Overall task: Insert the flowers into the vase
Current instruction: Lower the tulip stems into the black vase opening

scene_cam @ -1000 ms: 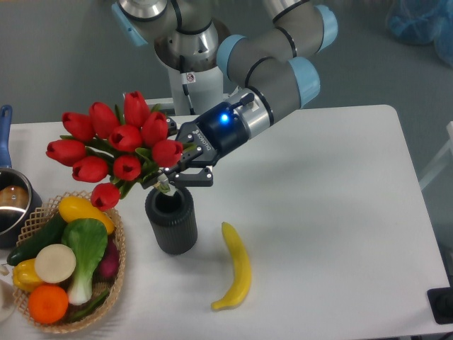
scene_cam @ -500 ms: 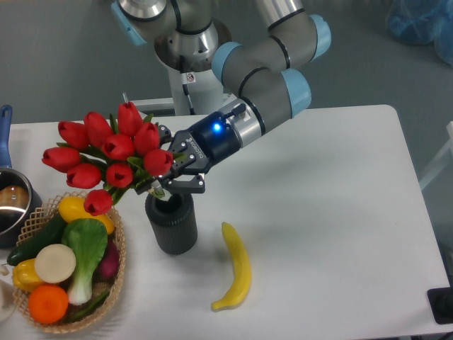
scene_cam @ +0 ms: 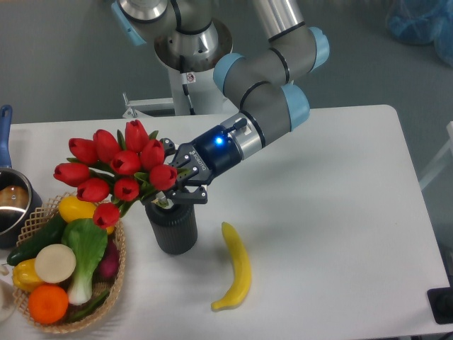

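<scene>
A white table [scene_cam: 340, 212] with rounded corners fills the lower view, evenly lit, with soft shadows. Behind it lies a plain grey-green floor [scene_cam: 64, 64]. A crumpled blue plastic sheet [scene_cam: 419, 20] sits at the upper right corner. A white furniture edge [scene_cam: 440, 170] shows at the right border, and a small black object [scene_cam: 442, 304] lies at the lower right.

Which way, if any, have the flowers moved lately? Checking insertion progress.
Yes: the flowers sank toward the vase, stems now at its mouth, held by the gripper.
</scene>
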You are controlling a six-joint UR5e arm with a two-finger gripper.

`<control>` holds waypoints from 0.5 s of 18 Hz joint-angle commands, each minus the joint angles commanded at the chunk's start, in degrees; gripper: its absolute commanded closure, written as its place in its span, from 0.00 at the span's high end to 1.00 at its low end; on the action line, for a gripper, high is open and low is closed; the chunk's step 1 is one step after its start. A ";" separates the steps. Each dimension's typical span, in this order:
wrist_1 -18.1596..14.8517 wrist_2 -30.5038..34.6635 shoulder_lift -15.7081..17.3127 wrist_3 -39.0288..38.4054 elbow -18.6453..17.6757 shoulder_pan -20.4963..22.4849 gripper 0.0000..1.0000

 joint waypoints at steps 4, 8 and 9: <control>0.00 0.00 0.00 2.29 -1.85 0.35 0.21; -0.09 0.00 -0.09 4.93 -3.52 0.88 0.21; -0.09 0.00 -0.09 4.93 -3.61 1.14 0.22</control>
